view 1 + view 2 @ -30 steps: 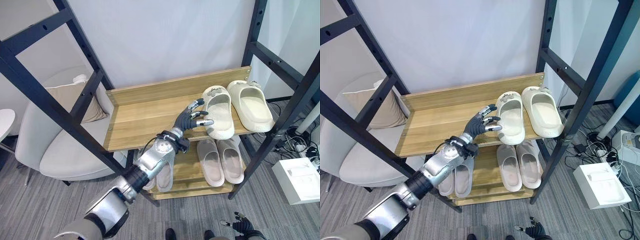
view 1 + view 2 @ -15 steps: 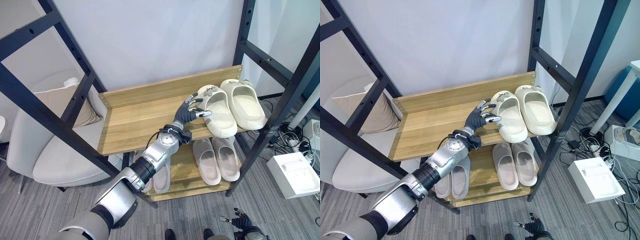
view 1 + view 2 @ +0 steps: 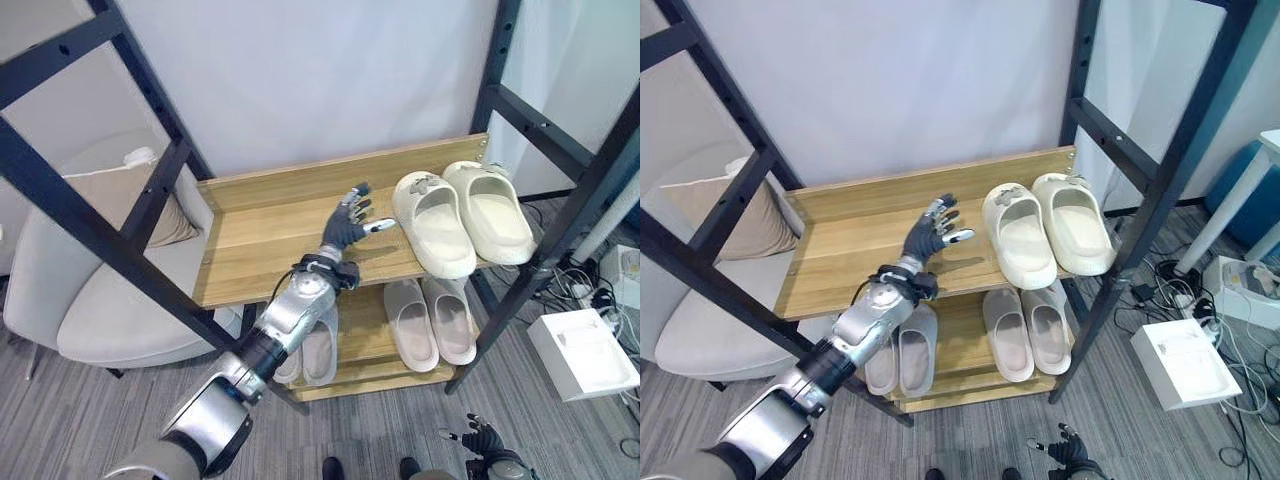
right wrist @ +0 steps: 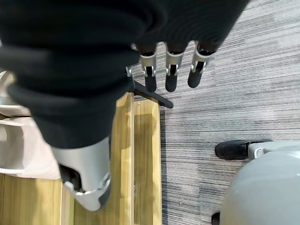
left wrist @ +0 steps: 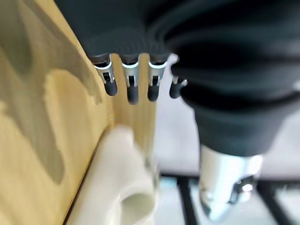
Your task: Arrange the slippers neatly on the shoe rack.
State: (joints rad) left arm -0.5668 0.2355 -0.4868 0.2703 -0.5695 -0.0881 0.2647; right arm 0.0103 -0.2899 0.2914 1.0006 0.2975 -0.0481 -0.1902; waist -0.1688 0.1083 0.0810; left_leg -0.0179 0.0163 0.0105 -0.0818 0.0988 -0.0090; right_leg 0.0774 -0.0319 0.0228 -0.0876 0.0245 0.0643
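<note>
A pair of cream slippers stands side by side at the right end of the rack's upper wooden shelf (image 3: 265, 245): the left slipper (image 3: 432, 222) and the right slipper (image 3: 490, 210). My left hand (image 3: 345, 225) hovers open over the shelf, a short gap left of the left slipper and not touching it. In the left wrist view its fingers (image 5: 127, 86) are straight, with that slipper (image 5: 117, 187) past them. Two greyish-beige slippers (image 3: 430, 322) lie on the lower shelf, and another pair (image 3: 318, 350) sits partly behind my left arm. My right hand (image 3: 485, 441) hangs low by the floor, open.
Black slanted frame posts (image 3: 100, 240) (image 3: 560, 225) flank the rack. A grey armchair (image 3: 110, 310) with a beige cushion (image 3: 130, 190) stands at the left. A white box (image 3: 585, 350) and cables lie on the floor to the right.
My left hand has drawn back to the left, away from the left cream slipper it was touching. The camera view has shifted slightly.
</note>
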